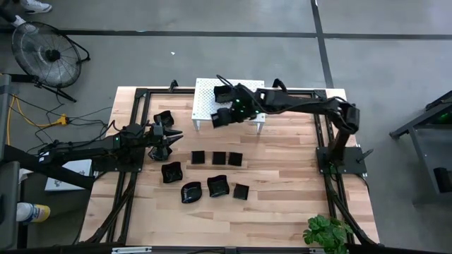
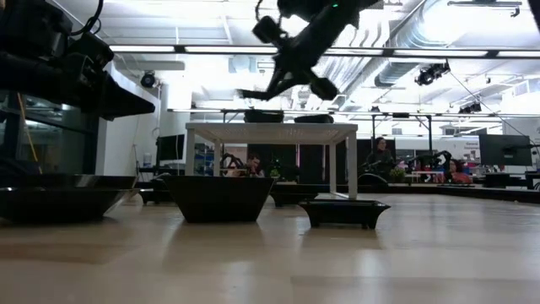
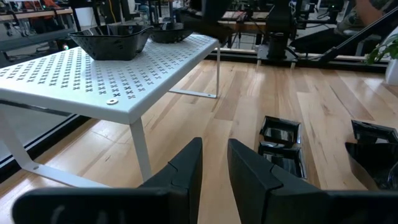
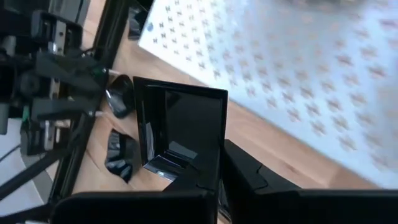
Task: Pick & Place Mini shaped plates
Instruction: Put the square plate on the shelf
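My right gripper (image 1: pixel 227 113) is shut on a black square mini plate (image 4: pixel 180 121) and holds it in the air over the near edge of the white perforated stand (image 1: pixel 212 95). Two dark dishes (image 3: pixel 112 38) (image 3: pixel 171 32) rest bottom-down on the stand's top. Several more mini plates lie on the wooden table: three squares in a row (image 1: pixel 218 158), and wavy ones with another square nearer (image 1: pixel 191 191). My left gripper (image 3: pixel 214 165) waits at the table's left, pointing level, with a narrow gap between its fingers and nothing in it. My right gripper pinches the square plate by one side's rim (image 4: pixel 186 160) between its two fingers. The fingers slant down toward the table's left. The plate sticks out beyond the fingertips, tilted and lifted clear above the stand top (image 2: pixel 253 93).
Black frame rails (image 1: pixel 134 127) run along both sides of the table. Another dark dish (image 1: pixel 164 118) lies just beyond my left gripper. A potted plant (image 1: pixel 326 233) stands at the near right corner. Bare wood shows along the near edge.
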Motion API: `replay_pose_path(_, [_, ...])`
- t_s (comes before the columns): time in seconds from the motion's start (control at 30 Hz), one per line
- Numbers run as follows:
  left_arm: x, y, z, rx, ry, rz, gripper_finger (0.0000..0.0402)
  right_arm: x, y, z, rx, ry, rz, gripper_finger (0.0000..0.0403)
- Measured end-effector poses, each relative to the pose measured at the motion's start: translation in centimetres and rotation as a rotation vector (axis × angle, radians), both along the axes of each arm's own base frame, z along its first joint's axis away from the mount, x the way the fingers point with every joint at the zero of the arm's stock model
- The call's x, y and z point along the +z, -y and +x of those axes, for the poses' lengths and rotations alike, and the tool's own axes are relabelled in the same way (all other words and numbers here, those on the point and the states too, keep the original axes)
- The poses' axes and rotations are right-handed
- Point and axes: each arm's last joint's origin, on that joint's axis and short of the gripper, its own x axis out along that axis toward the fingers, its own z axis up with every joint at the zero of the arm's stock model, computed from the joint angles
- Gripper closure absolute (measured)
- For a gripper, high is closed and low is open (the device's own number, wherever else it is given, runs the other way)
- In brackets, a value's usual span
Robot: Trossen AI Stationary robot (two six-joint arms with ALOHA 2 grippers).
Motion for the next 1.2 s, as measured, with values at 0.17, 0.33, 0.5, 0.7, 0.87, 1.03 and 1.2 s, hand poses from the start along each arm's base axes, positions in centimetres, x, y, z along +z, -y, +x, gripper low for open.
replay_pose_path(0.17, [0.0, 0.0, 0.0, 0.000, 0.001, 0.000, 0.0328, -0.2, 0.8, 2.5, 0.000, 0.018, -0.002, 0.0393])
replay_pose_path(0.33, [0.0, 0.0, 0.0, 0.000, 0.000, 0.000, 0.0328, -0.1, 1.7, 4.0, -0.032, 0.037, -0.007, 0.0393])
replay_pose_path(0.5, [0.0, 0.0, 0.0, 0.000, 0.000, 0.000, 0.0328, -0.6, 2.5, 4.9, -0.080, 0.037, -0.004, 0.0395])
replay_pose_path(0.7, [0.0, 0.0, 0.0, 0.000, 0.001, 0.000, 0.0328, -1.2, 3.1, 5.2, -0.157, 0.035, 0.028, 0.0390])
replay_pose_path(0.87, [0.0, 0.0, 0.0, 0.000, 0.000, 0.000, 0.0328, -1.4, 3.3, 5.6, -0.202, 0.068, 0.060, 0.0391])
replay_pose_path(1.03, [0.0, 0.0, 0.0, 0.000, 0.000, 0.000, 0.0328, -1.4, 3.3, 5.5, -0.285, 0.076, 0.102, 0.0388])
replay_pose_path(1.2, [0.0, 0.0, 0.0, 0.000, 0.001, 0.000, 0.0328, -1.4, 3.1, 5.6, -0.344, 0.084, 0.144, 0.0387])
